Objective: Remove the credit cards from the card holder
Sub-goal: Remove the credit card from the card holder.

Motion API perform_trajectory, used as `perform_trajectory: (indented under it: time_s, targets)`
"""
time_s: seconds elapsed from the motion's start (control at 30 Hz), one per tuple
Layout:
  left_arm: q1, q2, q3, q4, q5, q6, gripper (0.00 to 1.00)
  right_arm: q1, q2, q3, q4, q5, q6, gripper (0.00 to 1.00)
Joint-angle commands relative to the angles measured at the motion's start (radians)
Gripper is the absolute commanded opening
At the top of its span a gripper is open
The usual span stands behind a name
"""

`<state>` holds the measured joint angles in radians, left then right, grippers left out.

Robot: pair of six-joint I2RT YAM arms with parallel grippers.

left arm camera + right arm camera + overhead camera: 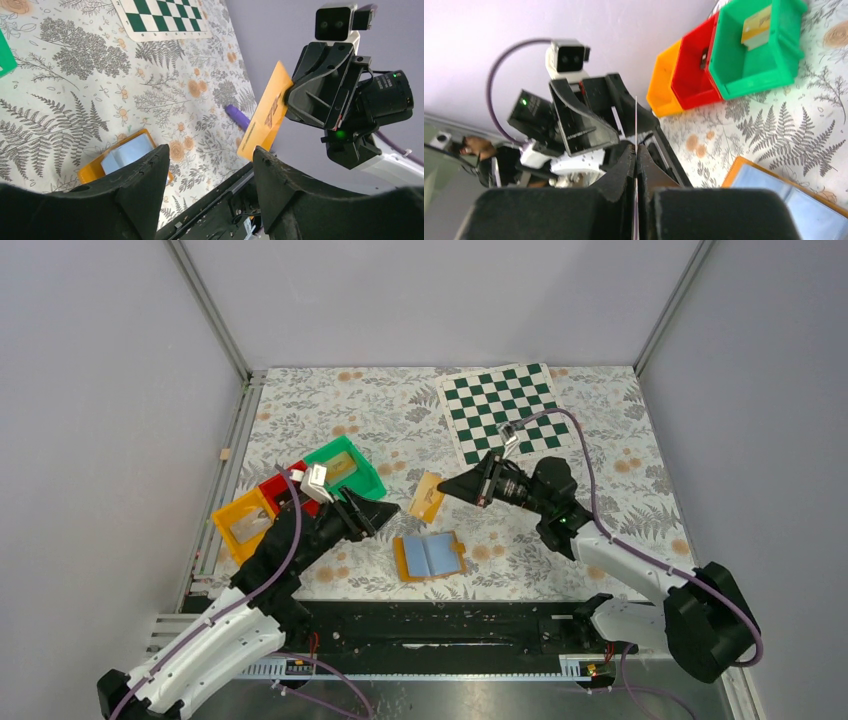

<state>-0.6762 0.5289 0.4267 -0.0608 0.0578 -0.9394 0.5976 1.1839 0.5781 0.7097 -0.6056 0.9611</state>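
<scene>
- Right gripper (447, 485): jaws were pressed shut on one edge of an orange card (428, 497), which was held clear of the table between the two arms.
- Left gripper (383, 511): jaws stood parted and held nothing; it pointed toward the card, close to it but apart.
- Card holder (430, 555): lay open and flat on the floral tablecloth (330, 400), just in front of the lifted card. Pale-blue inside, orange border, centre fold showing.
- Green bin (372, 483), red bin (276, 486), orange bin (228, 514): stood in a row at left; a tan card (343, 468) lay in the green one.
- Chessboard (503, 410): far side, well apart.
</scene>
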Motion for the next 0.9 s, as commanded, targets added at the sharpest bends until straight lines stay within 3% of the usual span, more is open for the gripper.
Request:
perform_trajectory:
  time_s: [0.0, 0.2, 0.4, 0.67, 0.87]
  targets:
    - [0.005, -0.019, 0.006, 0.051, -0.016, -0.037, 0.63, 0.011, -0.042, -0.016, 0.011, 0.193, 0.130, 0.00]
    - [0.005, 0.036, -0.019, 0.220, 0.085, -0.046, 0.64, 0.032, -0.042, -0.015, 0.026, 0.249, 0.156, 0.00]
    - [0.004, 0.157, 0.018, 0.275, 0.148, -0.035, 0.62, 0.049, -0.053, -0.028, 0.051, 0.274, 0.183, 0.00]
    - [0.005, 0.202, 0.007, 0.407, 0.198, -0.076, 0.58, 0.083, -0.072, -0.044, 0.060, 0.278, 0.215, 0.00]
    - [0.006, 0.220, -0.018, 0.465, 0.207, -0.107, 0.38, 0.085, -0.068, -0.058, 0.062, 0.264, 0.215, 0.02]
